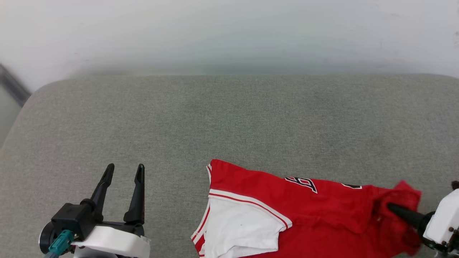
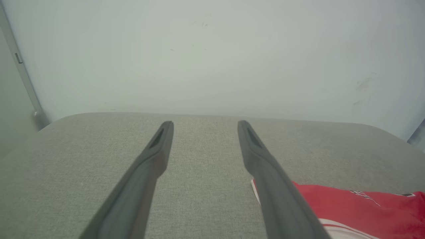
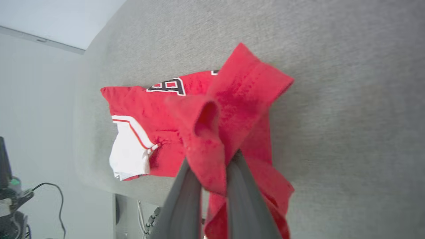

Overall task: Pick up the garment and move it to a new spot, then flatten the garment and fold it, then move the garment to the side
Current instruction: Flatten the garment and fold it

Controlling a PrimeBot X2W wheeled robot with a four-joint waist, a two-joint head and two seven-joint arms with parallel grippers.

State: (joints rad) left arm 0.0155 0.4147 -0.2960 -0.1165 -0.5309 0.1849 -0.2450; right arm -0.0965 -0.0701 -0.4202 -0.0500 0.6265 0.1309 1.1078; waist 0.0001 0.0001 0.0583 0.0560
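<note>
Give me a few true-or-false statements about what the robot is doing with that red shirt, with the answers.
1. The right jaws are shut on red fabric of the garment. True.
2. The left jaws hold a sleeve. False: they stand open over the grey cushion, holding nothing.
3. The garment lies flat and smooth. False: it is bunched, with a flap raised at the right jaws.
4. Its white sleeve lies toward the robot's left. True.
5. Black lettering shows on the red chest. True.
</note>
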